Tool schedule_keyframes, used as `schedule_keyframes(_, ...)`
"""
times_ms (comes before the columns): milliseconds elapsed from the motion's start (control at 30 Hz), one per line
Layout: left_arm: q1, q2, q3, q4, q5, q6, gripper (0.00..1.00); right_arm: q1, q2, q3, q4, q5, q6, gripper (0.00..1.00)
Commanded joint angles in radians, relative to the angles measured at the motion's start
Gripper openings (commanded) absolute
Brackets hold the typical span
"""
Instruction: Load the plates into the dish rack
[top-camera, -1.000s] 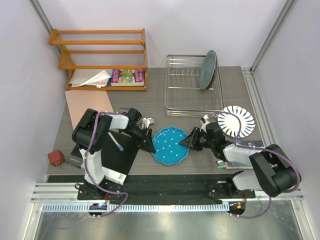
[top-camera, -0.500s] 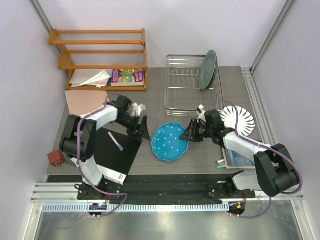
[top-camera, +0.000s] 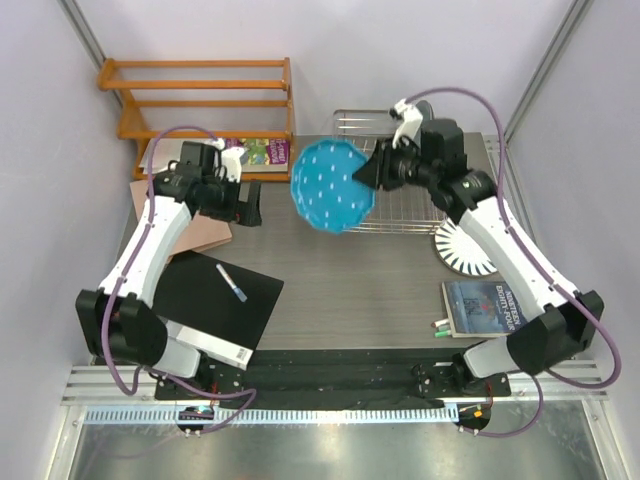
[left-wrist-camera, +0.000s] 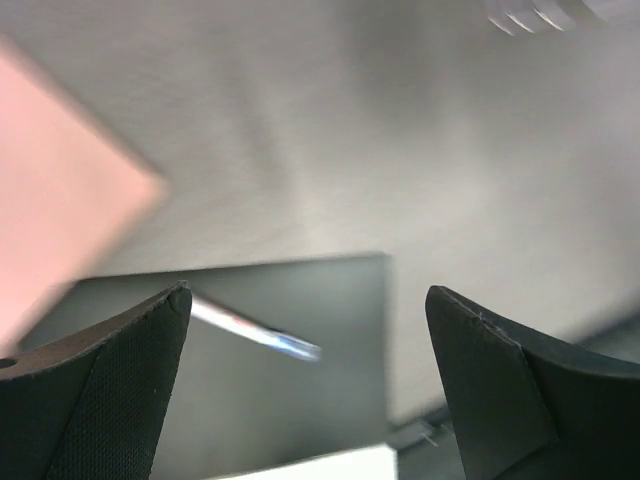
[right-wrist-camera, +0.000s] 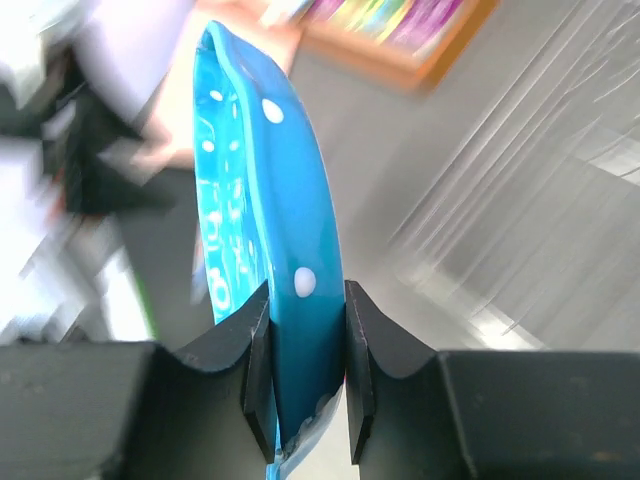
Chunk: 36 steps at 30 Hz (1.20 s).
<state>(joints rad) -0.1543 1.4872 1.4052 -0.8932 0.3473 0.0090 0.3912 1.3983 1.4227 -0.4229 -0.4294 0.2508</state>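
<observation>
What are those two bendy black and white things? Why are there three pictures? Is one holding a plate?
They are two robot arms, a left arm and a right arm, bolted to the near edge of a table. The big picture is taken from above. The other two come from a small camera on each wrist, so you see each arm's own jaws. The right jaws pinch the rim of a blue dotted plate, held tilted in the air near the wire dish rack. The left jaws are open and empty. On the table lie a striped plate, a book and a black mat; an orange shelf stands at the back.
</observation>
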Motion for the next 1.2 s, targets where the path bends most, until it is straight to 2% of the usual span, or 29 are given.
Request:
schedule_keyframes(0,-0.036,-0.001,0.113,0.119,-0.635,-0.058,0.99,-0.008,0.132,0.229,0.206,0.403,-0.034,0.01)
schedule_keyframes(33,-0.036,0.021,0.121,0.109,-0.693,-0.107,0.99,-0.008,0.155,0.257,0.232,0.528,-0.044,0.01)
schedule_keyframes(67,-0.034,0.042,0.135,0.059,-0.737,-0.119,1.0,-0.008,0.18,0.306,0.255,0.564,-0.053,0.01)
schedule_keyframes(167,-0.027,0.111,0.161,-0.019,-0.69,-0.199,0.99,-0.006,0.277,0.389,0.318,0.746,-0.073,0.01)
schedule_keyframes(233,-0.027,0.075,0.114,-0.004,-0.644,-0.215,0.99,-0.006,0.33,0.418,0.344,0.808,-0.1,0.01)
schedule_keyframes(267,-0.027,0.053,0.056,0.034,-0.627,-0.227,0.99,-0.006,0.344,0.435,0.377,0.895,-0.126,0.01)
schedule_keyframes(400,-0.027,-0.019,-0.023,0.066,-0.674,-0.224,0.99,-0.006,0.402,0.458,0.452,1.029,-0.218,0.01)
schedule_keyframes(633,-0.03,-0.071,-0.1,0.109,-0.751,-0.188,1.0,-0.012,0.485,0.493,0.529,1.117,-0.312,0.01)
schedule_keyframes(867,-0.031,-0.053,-0.101,0.108,-0.703,-0.201,1.0,-0.026,0.553,0.516,0.566,1.169,-0.386,0.01)
schedule_keyframes(1167,-0.033,-0.031,-0.1,0.105,-0.697,-0.198,1.0,-0.066,0.616,0.552,0.532,1.19,-0.37,0.01)
